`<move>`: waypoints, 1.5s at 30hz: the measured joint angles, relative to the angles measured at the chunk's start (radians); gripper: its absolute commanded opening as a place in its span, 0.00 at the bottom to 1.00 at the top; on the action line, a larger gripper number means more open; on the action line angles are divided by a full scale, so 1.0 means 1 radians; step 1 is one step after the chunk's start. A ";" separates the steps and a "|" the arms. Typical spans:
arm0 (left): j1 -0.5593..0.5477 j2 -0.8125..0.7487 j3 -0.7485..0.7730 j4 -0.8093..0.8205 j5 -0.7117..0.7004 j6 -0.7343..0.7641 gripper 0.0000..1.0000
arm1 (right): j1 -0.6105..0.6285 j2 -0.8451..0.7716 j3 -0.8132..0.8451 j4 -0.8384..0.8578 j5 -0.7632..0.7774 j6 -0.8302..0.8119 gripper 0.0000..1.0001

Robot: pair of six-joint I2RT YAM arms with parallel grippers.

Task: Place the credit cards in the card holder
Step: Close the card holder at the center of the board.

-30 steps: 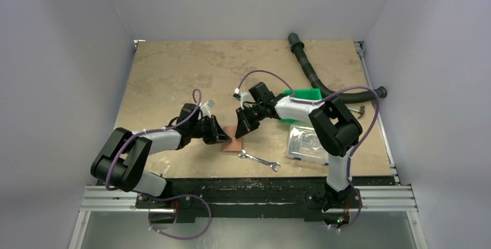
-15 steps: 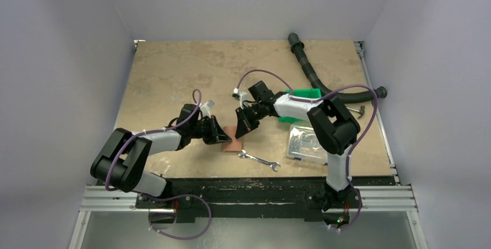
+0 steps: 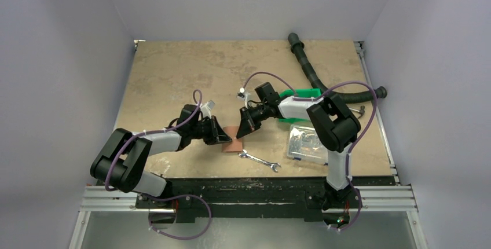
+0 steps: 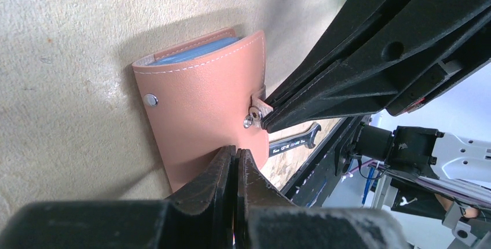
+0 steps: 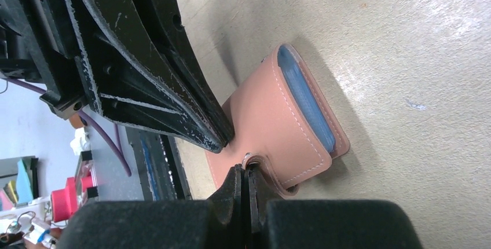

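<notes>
The card holder [image 3: 233,141] lies folded shut on the table, reddish-brown cover up, in all views [image 4: 202,104] [image 5: 272,116]. The edges of the light blue credit cards [image 4: 197,51] [image 5: 307,101] show inside its fold. My left gripper [image 3: 226,138] [image 4: 236,152] is shut, its tip resting on the cover. My right gripper [image 3: 242,131] [image 5: 246,171] is shut on the holder's snap tab [image 4: 256,113], holding it a little above the cover. The snap stud [image 4: 151,99] on the cover is bare. The two grippers' tips are nearly touching.
A wrench [image 3: 259,160] lies just right of the holder, near the front edge. A clear plastic compartment box [image 3: 306,143] and a green bin [image 3: 301,94] stand on the right under the right arm. A black hose [image 3: 315,75] curves along the back right.
My right wrist has shifted a little to the right while its tip stays at the snap tab. The left arm and the card holder have not moved.
</notes>
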 measured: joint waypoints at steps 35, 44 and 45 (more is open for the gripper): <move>0.000 0.000 -0.011 0.023 0.003 0.000 0.00 | 0.033 -0.018 0.066 -0.168 0.111 -0.035 0.00; 0.000 0.000 -0.010 0.023 0.003 0.000 0.00 | 0.082 -0.018 0.146 -0.297 0.230 -0.095 0.00; 0.000 0.000 -0.010 0.023 0.003 0.000 0.00 | 0.087 -0.018 0.153 -0.307 0.243 -0.099 0.00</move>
